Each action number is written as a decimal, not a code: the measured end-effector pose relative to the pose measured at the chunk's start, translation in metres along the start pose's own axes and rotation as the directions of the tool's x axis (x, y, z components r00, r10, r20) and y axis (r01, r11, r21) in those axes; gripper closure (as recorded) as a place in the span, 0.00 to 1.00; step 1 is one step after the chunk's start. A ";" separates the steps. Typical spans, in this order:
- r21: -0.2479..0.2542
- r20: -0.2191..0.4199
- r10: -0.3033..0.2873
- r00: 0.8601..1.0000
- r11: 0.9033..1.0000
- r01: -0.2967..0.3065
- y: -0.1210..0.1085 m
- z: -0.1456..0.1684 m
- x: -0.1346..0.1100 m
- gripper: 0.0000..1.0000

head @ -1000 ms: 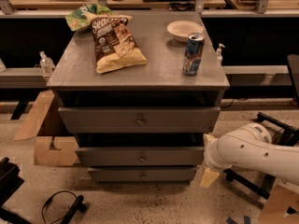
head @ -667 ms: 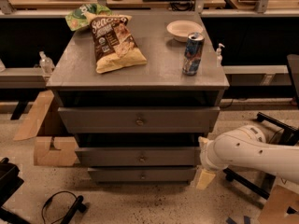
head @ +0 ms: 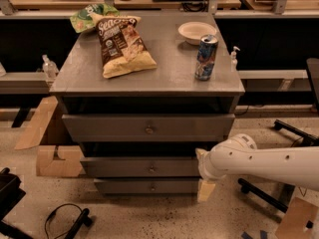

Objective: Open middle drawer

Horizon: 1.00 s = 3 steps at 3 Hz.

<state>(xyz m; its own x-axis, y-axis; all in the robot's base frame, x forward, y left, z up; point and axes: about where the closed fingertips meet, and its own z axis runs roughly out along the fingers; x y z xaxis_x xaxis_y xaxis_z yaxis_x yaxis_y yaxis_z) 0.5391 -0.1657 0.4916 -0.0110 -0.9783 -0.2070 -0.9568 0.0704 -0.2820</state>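
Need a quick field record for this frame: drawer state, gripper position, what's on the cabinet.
middle drawer: dark interior showing above its front
knob: centre of the front, nothing touching it
gripper: low at the cabinet's front right corner, beside the right end of the middle drawer front, well right of the knob
cabinet top: chip bag, green bag behind it, bowl, can
floor, left of cabinet: cardboard pieces
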 end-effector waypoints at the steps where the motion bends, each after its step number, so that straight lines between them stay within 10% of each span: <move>1: -0.002 -0.045 -0.080 0.996 0.997 0.080 -0.015 0.021 -0.007 0.00; 3: -0.051 -0.165 -0.163 0.973 0.986 0.156 -0.028 0.067 -0.010 0.00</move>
<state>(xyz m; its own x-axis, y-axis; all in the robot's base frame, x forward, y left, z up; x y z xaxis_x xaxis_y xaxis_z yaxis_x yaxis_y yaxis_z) 0.5851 -0.1453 0.4384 0.0972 -0.9953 -0.0008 -0.9603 -0.0936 -0.2627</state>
